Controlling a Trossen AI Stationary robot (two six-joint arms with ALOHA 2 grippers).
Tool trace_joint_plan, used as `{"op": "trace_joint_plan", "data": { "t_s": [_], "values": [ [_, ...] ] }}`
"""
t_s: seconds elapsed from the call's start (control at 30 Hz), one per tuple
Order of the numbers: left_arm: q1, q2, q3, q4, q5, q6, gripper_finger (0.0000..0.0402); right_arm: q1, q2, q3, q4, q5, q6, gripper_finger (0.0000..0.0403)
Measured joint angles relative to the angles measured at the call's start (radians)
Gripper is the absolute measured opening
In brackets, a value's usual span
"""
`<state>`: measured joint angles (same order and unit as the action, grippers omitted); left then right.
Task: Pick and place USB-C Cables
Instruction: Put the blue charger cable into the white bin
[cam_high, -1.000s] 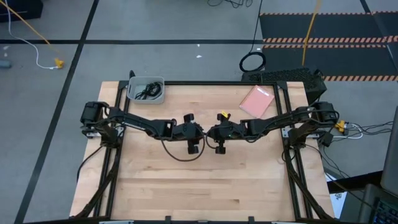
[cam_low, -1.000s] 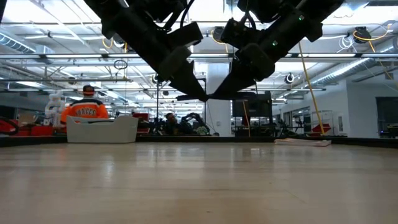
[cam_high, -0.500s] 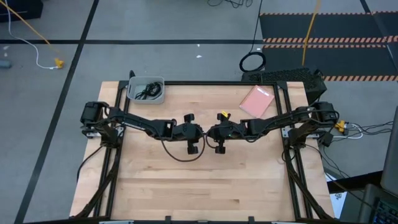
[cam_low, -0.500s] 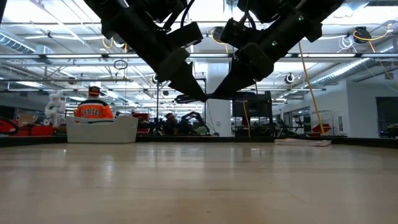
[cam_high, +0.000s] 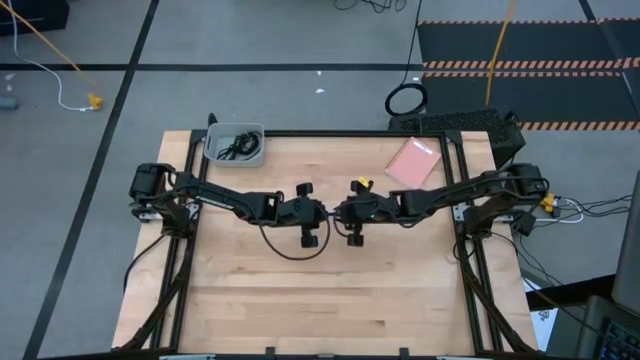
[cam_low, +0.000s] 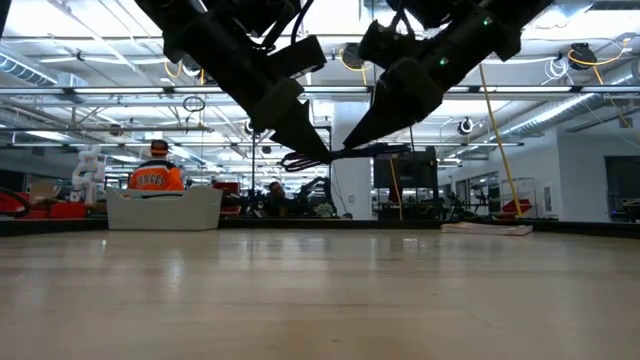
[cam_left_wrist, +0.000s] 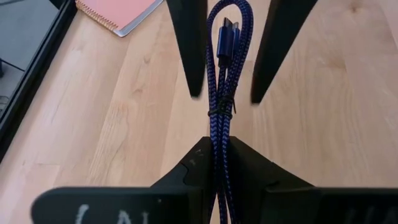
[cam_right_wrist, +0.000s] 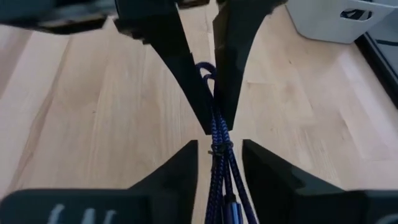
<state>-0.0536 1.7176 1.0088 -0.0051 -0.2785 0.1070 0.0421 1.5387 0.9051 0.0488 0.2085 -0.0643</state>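
Note:
A blue-purple USB-C cable (cam_left_wrist: 227, 56), folded into a narrow bundle with a thin tie around it, hangs in the air over the table's middle. My left gripper (cam_left_wrist: 217, 146) is shut on it. My right gripper (cam_right_wrist: 219, 146) faces it from the table's right, open, with one finger on each side of the bundle's connector end (cam_left_wrist: 225, 31). In the high view the two grippers meet tip to tip, left (cam_high: 326, 212) and right (cam_high: 337, 212). Two black cables (cam_high: 237, 148) lie coiled in a grey tray (cam_high: 252, 158) at the far left corner. My left gripper pinches the blue-purple bundle between its two fingers, just behind the tie (cam_left_wrist: 219, 127). The fingers come angled downward from the table's left and lie along the bundle. The connector end sticks out past the fingertips, and the looped end (cam_right_wrist: 208, 73) reaches back between them. The cable is lifted clear of the table.
A pink spiral notebook (cam_high: 412, 160) lies at the table's far right. The grey tray (cam_low: 165, 208) stands at the far left. Bare wood spreads under and in front of the grippers. In the low view a person in an orange shirt (cam_low: 153, 178) shows in the room behind.
My right gripper has risen slightly. The left gripper and the cable have stayed where they were.

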Motion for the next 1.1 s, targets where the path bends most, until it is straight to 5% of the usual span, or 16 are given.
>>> {"op": "trace_joint_plan", "data": {
  "t_s": [0.37,0.8,1.1],
  "values": [
    [0.0,-0.063,0.0,-0.159,-0.016,-0.106,0.0048,0.05,-0.22,0.0,-0.213,0.056,-0.002,0.0185],
    [0.025,-0.341,0.001,-0.607,-0.299,-0.244,0.0048,0.052,-0.456,-0.078,-0.363,0.053,-0.008,0.0177],
    [0.185,-0.487,0.0,-0.869,-0.389,-0.286,0.0048,0.052,-0.514,-0.107,-0.368,0.052,-0.009,0.0176]
  ]
}}
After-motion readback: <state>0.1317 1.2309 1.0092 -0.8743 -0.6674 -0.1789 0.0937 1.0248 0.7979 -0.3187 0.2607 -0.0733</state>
